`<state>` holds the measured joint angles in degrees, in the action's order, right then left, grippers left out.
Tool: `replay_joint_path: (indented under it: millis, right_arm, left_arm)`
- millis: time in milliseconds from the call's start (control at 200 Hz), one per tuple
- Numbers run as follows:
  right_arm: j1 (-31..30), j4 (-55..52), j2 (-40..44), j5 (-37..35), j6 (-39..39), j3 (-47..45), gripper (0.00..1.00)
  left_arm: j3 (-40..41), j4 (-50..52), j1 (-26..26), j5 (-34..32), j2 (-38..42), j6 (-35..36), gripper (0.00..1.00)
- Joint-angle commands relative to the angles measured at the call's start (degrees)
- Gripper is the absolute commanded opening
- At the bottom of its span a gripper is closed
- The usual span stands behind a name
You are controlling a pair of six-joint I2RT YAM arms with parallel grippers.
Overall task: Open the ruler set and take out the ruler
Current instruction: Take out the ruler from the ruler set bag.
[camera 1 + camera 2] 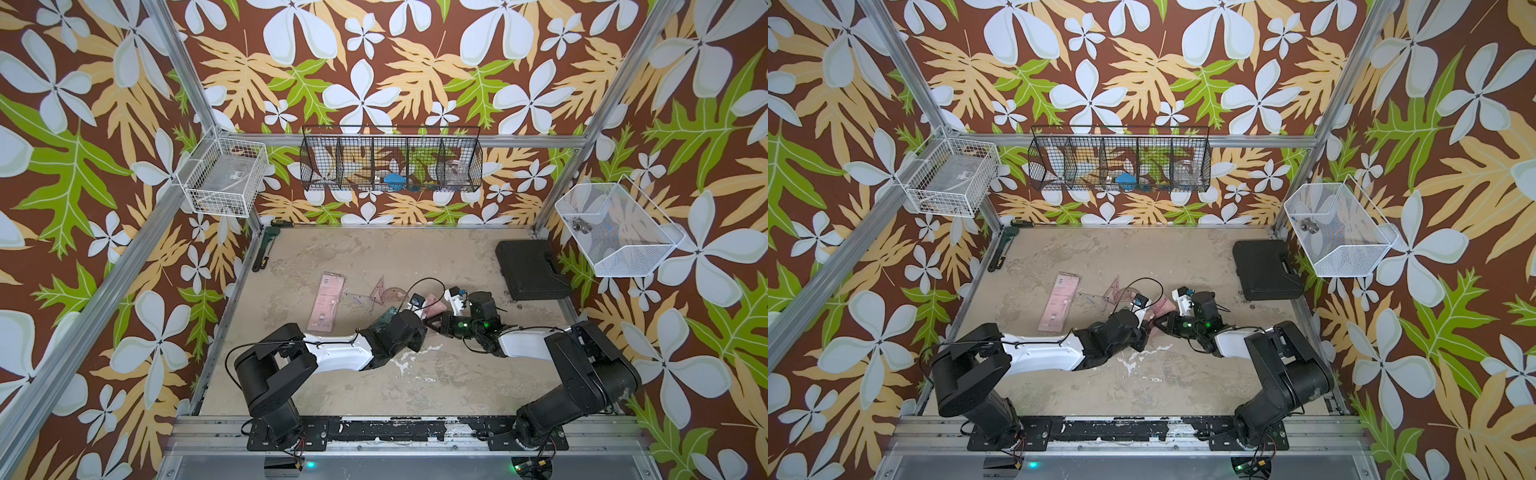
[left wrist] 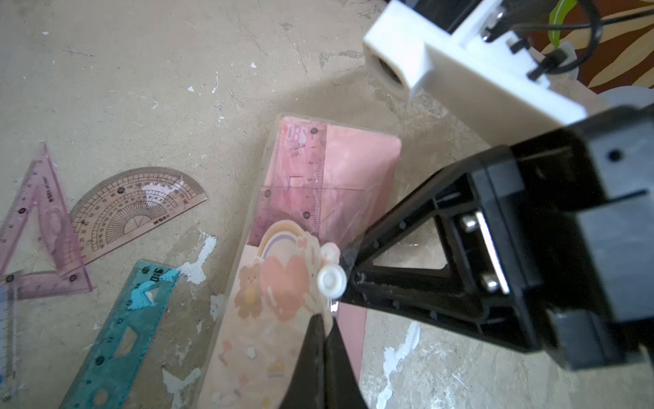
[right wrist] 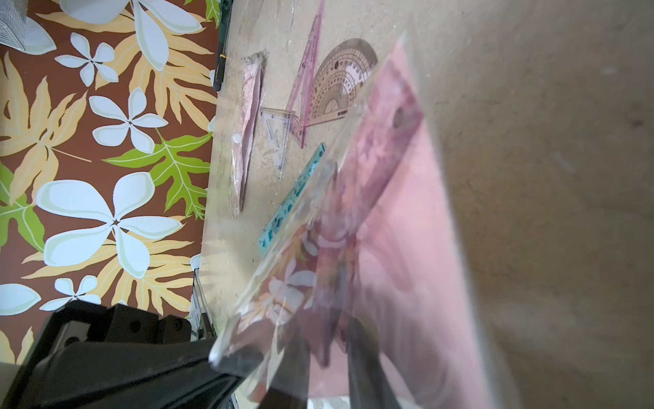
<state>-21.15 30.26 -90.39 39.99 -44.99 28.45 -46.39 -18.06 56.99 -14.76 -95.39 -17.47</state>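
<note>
The ruler set [image 2: 283,283] is a pink pouch with a bear print and a white snap button [image 2: 331,281]. It lies between both arms, also seen in both top views [image 1: 434,305] [image 1: 1162,307]. A pink ruler [image 2: 308,170] shows through its clear flap. My left gripper [image 2: 327,318] is shut on the pouch's edge just below the button. My right gripper [image 3: 329,357] meets the pouch from the opposite side [image 2: 350,262]. Its jaws stand a little apart, with the clear flap and pink ruler end [image 3: 375,148] blurred between them.
Loose on the table lie a teal ruler [image 2: 120,336], a protractor [image 2: 138,209] and a pink set square [image 2: 39,226]. A second pink pouch [image 1: 326,301] lies to the left. A black case [image 1: 528,268] sits at the back right. Wire baskets hang on the walls.
</note>
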Motion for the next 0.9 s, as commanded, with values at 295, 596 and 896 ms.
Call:
replay_joint_path:
  millis: [295,596,896]
  right_arm:
    - [-1.2,6.3,-1.5,1.8,-2.3,-0.3,0.11]
    - [0.3,2.9,1.4,1.4,-1.8,-0.7,0.05]
    - [2.5,-6.7,5.9,1.3,2.3,0.3,0.01]
  left_arm:
    - [0.4,-3.1,0.0,0.5,0.6,0.5,0.0]
    - [0.3,-1.2,0.0,-3.2,0.4,0.5,0.0]
    - [-1.2,0.8,0.0,-4.1,-1.9,0.7,0.0]
